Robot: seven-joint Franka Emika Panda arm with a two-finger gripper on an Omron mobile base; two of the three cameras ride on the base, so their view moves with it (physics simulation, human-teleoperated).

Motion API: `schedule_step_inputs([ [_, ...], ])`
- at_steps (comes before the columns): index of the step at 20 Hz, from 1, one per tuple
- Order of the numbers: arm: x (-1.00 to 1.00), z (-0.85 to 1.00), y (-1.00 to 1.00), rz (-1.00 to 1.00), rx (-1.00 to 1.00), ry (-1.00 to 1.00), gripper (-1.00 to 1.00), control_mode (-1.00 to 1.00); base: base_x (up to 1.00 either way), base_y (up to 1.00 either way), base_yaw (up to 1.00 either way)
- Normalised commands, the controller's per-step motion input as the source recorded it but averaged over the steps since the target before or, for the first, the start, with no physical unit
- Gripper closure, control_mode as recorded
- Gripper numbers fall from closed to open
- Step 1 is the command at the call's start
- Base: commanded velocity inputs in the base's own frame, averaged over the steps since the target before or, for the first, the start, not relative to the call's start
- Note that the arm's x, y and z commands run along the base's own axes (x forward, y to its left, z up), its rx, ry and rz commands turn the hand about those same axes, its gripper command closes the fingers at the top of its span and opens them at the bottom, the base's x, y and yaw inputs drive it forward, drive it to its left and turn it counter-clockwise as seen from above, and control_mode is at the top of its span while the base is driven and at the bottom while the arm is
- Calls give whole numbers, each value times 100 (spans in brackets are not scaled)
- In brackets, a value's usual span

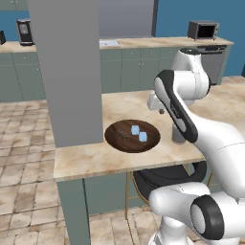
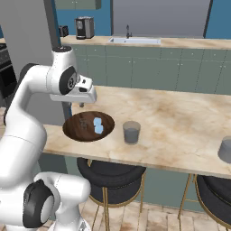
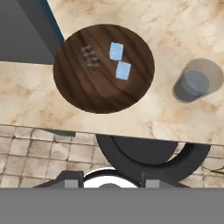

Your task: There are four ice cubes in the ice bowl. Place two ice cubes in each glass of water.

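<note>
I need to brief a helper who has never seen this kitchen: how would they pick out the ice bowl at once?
Find the marble counter and its edge beside the grey pillar. The ice bowl sits there: wide, shallow, dark wood, with two pale blue ice cubes inside, unlike the clear glass beside it.

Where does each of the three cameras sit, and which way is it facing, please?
Left base view: behind the arm on its left, looking forward and down at the wooden ice bowl; the white arm rises at lower right.
Right base view: behind on the right, facing the same counter; the arm rises at left, hand above the bowl.
Hand view: looks straight down onto the bowl, two ice cubes and a glass of water.
All views share the bowl and cubes.
</note>
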Motion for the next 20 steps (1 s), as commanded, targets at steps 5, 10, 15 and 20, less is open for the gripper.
schedule_step_inputs([
  [5, 2, -3, 0, -1, 0, 0, -100, -100, 0, 0, 0],
  [10, 24, -23, 0, 0, -1, -1, -100, -100, 0, 0, 0],
  [15, 54, -46, 0, -9, 0, 5, -100, -100, 0, 0, 0],
  [20, 61, -49, 0, -21, 0, 17, -100, -100, 0, 0, 0],
])
